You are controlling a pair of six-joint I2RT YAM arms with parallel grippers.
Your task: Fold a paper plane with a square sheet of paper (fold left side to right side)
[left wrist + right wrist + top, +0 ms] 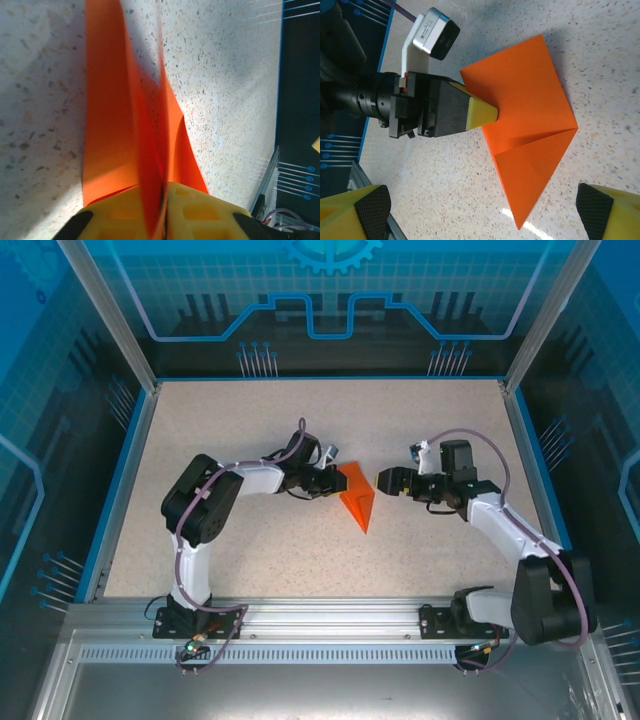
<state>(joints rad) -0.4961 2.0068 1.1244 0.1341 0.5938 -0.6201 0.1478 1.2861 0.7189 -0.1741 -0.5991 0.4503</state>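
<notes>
The square sheet of paper (358, 502) is bright orange and lies at the table's middle, folded into a kite-like shape with its point toward the near edge. My left gripper (338, 480) reaches in from the left and is shut on the paper's upper left edge. In the left wrist view a raised layer of the paper (107, 125) runs into the seam between the closed yellow pads of the left gripper (164, 187). My right gripper (382, 483) stands open just right of the paper, apart from it. From the right wrist, the paper (530, 115) lies ahead of the right gripper (482, 215).
The speckled table (250, 410) is bordered by a blue rim and transparent walls. The left arm's wrist and white camera (437, 35) hover over the table beside the paper. A metal rail (330, 615) carrying the arm bases runs along the near edge.
</notes>
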